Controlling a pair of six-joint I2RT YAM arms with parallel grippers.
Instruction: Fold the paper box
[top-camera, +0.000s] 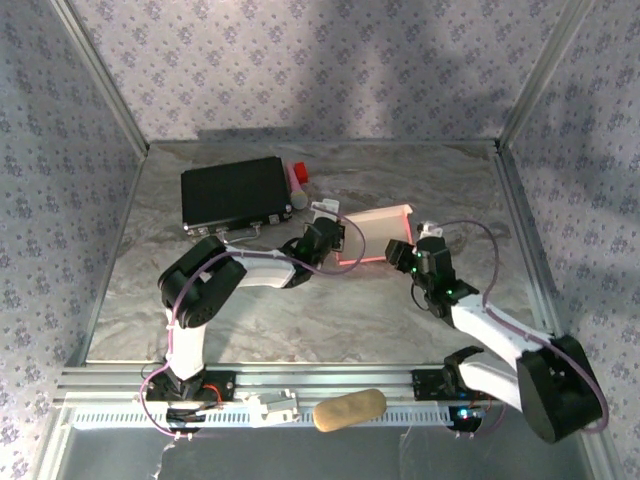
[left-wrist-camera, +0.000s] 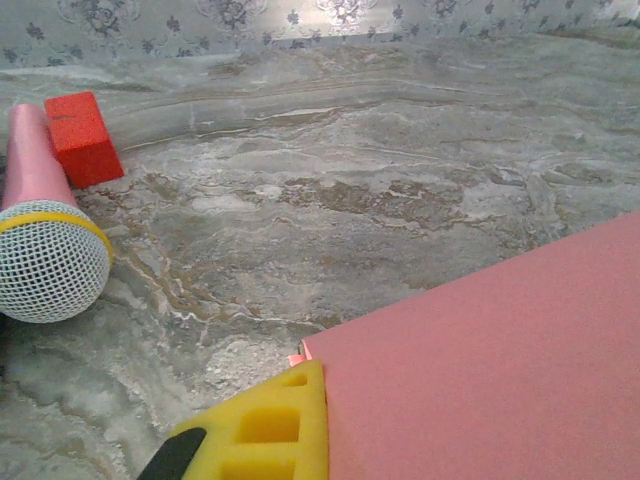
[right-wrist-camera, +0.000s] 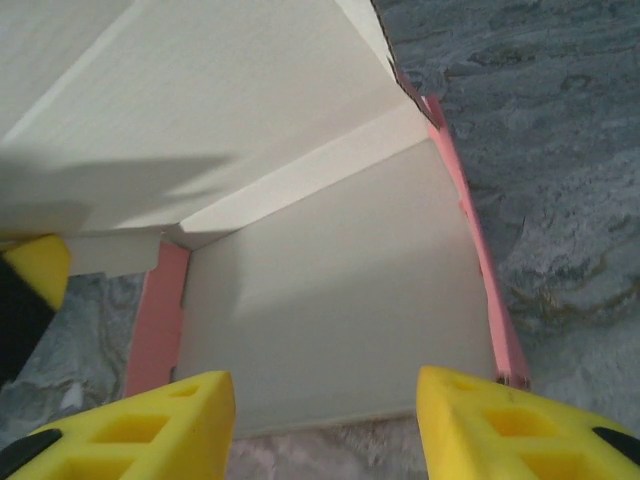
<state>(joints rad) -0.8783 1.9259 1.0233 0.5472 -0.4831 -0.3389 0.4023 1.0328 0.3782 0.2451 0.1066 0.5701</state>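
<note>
The paper box (top-camera: 375, 235) lies right of the table's centre, partly folded, pink outside and pale inside. My left gripper (top-camera: 335, 232) is shut on its left edge. In the left wrist view one yellow finger (left-wrist-camera: 270, 430) presses against the pink panel (left-wrist-camera: 500, 370), which hides the other finger. My right gripper (top-camera: 410, 252) is at the box's right side and stands open. In the right wrist view its yellow fingertips (right-wrist-camera: 180, 420) flank the pale inner panel (right-wrist-camera: 330, 300) without touching it, and a raised pale flap (right-wrist-camera: 200, 100) leans over that panel.
A larger black box (top-camera: 237, 193) lies at the back left. Beside it are a red block (top-camera: 300, 173) (left-wrist-camera: 85, 135) and a pink microphone with a mesh head (left-wrist-camera: 40, 260). A tan oblong object (top-camera: 350, 408) rests on the front rail. Patterned walls enclose the table.
</note>
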